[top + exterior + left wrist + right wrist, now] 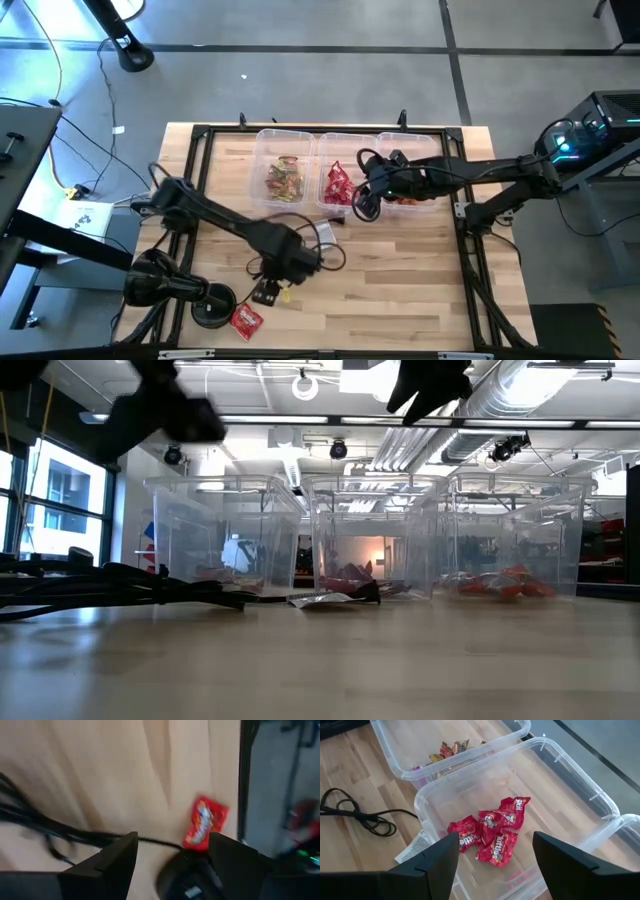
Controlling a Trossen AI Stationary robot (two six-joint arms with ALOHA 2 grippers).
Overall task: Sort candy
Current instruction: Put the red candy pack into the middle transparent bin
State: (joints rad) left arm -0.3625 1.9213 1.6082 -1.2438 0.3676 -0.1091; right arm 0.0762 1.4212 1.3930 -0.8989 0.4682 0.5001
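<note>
Three clear bins stand along the far side of the table. The left bin [285,178] holds brown and gold candy [450,747]. The middle bin [560,785] holds red candy [492,832] on its floor. The right bin [412,197] holds orange-red pieces [500,582]. One red candy [205,822] lies on the table near the near edge [246,319]. My left gripper [172,842] is open and hovers above the table, a little short of that piece [272,285]. My right gripper [495,840] is open and empty above the middle bin [364,200].
A black cable [360,817] loops over the table's middle [325,245], and a flat paper scrap [415,849] lies against the middle bin's near wall. A black frame [200,135] borders the tabletop. A round black object sits close to the loose candy.
</note>
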